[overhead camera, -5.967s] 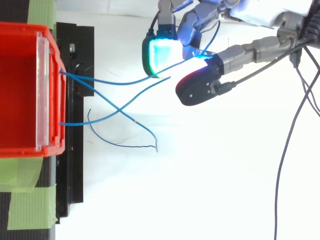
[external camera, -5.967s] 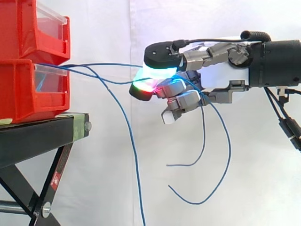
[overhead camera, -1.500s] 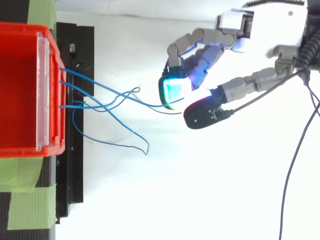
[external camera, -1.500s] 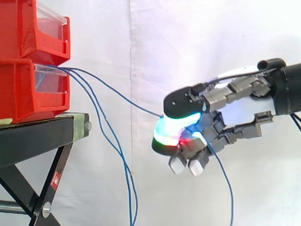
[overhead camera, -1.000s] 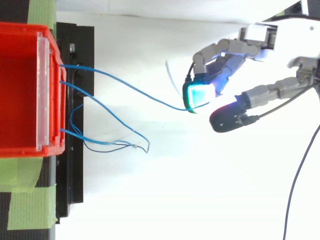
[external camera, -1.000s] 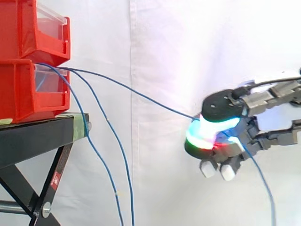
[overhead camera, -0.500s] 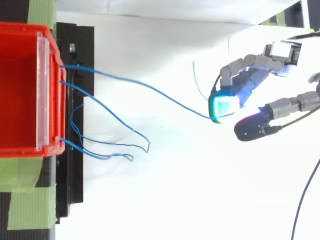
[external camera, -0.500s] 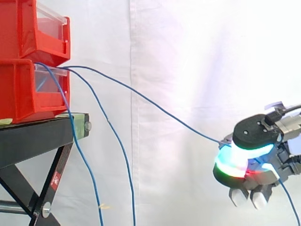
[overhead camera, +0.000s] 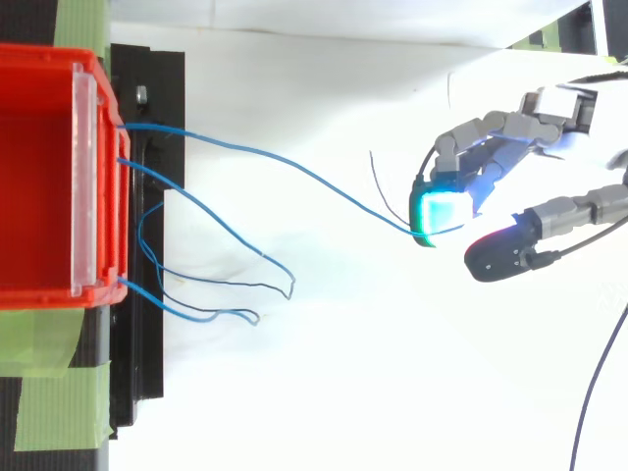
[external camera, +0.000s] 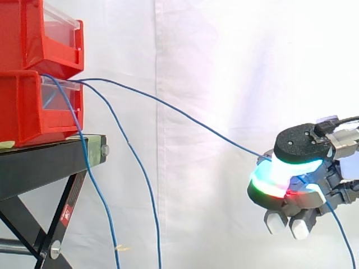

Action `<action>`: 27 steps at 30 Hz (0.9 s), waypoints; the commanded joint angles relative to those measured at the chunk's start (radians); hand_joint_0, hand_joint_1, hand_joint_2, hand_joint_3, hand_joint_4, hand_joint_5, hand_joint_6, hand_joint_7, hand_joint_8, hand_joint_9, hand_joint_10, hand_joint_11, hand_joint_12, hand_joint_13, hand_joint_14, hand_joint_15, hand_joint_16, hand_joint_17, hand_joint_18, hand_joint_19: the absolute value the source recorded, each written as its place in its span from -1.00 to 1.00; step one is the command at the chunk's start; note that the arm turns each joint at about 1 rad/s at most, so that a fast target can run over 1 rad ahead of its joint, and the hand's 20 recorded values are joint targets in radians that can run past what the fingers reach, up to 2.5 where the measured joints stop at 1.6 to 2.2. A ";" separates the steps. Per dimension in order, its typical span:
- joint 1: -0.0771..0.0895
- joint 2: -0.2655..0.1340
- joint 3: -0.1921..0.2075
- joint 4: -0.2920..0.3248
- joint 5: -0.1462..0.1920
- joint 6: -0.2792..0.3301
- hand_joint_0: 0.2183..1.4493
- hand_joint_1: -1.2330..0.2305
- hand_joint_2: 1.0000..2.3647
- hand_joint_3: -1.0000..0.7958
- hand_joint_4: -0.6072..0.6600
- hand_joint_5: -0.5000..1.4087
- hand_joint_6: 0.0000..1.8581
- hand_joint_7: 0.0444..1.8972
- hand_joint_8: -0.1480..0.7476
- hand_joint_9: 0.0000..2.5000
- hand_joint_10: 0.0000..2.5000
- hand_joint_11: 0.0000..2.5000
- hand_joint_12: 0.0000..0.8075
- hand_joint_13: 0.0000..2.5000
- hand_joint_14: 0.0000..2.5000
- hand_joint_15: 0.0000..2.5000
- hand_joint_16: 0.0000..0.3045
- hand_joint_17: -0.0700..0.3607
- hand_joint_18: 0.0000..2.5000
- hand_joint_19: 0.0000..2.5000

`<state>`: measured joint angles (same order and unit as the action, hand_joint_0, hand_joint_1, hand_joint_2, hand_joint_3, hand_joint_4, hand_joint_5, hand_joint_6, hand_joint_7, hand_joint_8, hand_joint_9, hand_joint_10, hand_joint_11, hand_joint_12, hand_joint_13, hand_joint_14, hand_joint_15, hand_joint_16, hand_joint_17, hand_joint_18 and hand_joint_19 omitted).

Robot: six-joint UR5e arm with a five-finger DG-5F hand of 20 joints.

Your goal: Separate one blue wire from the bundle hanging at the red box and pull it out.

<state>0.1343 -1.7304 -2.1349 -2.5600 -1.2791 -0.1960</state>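
One blue wire [external camera: 185, 119] runs in a long slope from the lower red bin [external camera: 33, 109] down to my hand [external camera: 300, 185] at the right. The hand [overhead camera: 491, 162] is far from the bin, with its thumb and glowing fingers curled and pinching that wire [overhead camera: 294, 169]. The wire's free end trails down past the hand at the side view's right edge. Two other blue wires [external camera: 140, 185] hang from the bin's front, down beside the stand. From above they [overhead camera: 211, 211] curl near the stand.
A second red bin [external camera: 47, 33] is stacked on the lower one. Both rest on a black stand [external camera: 50, 168] with green tape [overhead camera: 59, 402] at its edge. A white curtain hangs behind.
The hand has carried the pinched wire far to the right and downward from the bin, drawing it into a long slope. In the last half second it rose slightly and barely shifted.
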 commanded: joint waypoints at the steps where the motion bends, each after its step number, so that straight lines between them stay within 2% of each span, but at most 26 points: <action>1: -0.001 0.000 0.000 0.001 0.000 -0.002 -0.37 -0.38 -0.96 0.05 0.23 -0.62 -0.19 0.43 0.06 -0.31 -0.98 0.06 -0.03 -0.60 -0.98 -0.44 -0.67 -0.15 -0.62 -0.40; 27: 0.001 0.000 0.001 0.001 0.000 -0.002 -0.37 -0.37 -0.95 0.07 0.23 -0.63 -0.18 0.43 0.06 -0.30 -0.98 0.08 -0.05 -0.61 -0.98 -0.45 -0.68 -0.16 -0.62 -0.41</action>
<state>0.1347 -1.7303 -2.1342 -2.5587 -1.2793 -0.1979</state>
